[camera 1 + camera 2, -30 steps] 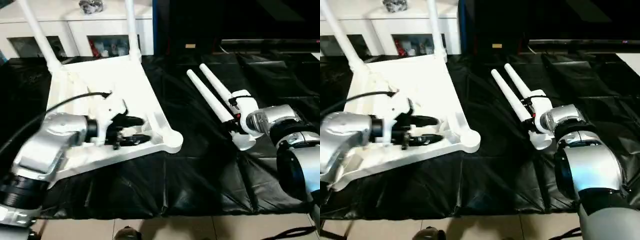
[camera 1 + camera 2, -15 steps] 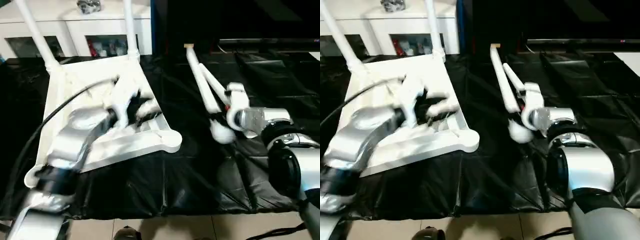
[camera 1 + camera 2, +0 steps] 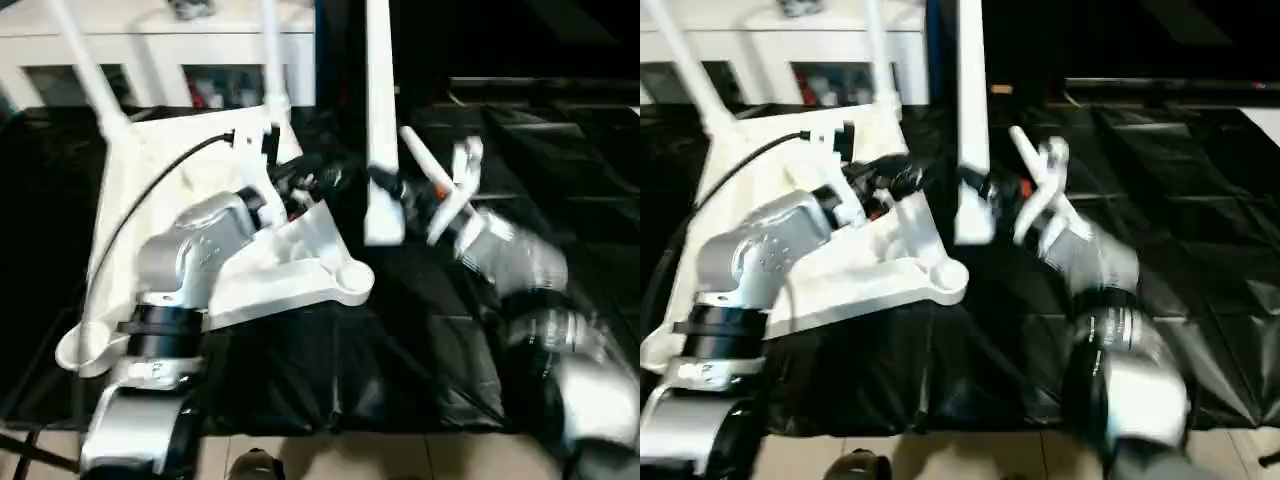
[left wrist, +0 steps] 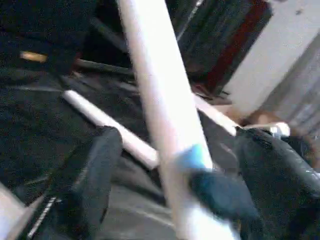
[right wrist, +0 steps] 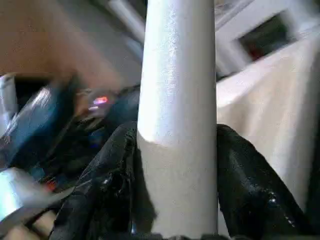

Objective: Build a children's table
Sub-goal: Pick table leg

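Right gripper (image 5: pixel 175 200) was clamped on a leg (image 3: pixel 380 120), black fingers (image 5: pixel 107 185) pressed to either side of the tube in the right wrist view; a second earlier that leg lay flat on the black cloth (image 3: pixel 400 370) beside its twin at centre right, now it stood near vertical in the upper middle of the head view, lower end hanging clear of the cloth. Left gripper (image 3: pixel 315 180) had come from above the tabletop, where it hovered open a second ago, and swung toward the raised leg, jaws wide apart and holding nothing, the tube passing between them in the left wrist view without visible contact. The upturned tabletop (image 3: pixel 170 190) sat at centre left, ribbed underside up, with two legs (image 3: pixel 85 65) already standing in the far corner sockets at upper left. My read: third leg was picked and a handover or two-handed steadying was being set up before insertion. The near right socket (image 3: pixel 350 280) looked free and closest. The last leg (image 3: pixel 430 170) lay on the cloth just behind the raised one. Likely obstructions: the left forearm (image 3: pixel 190 260) and its black cable (image 3: pixel 150 190) lay across the tabletop, near the path to that socket. A white cabinet (image 3: pixel 160 50) stood behind at the top left.
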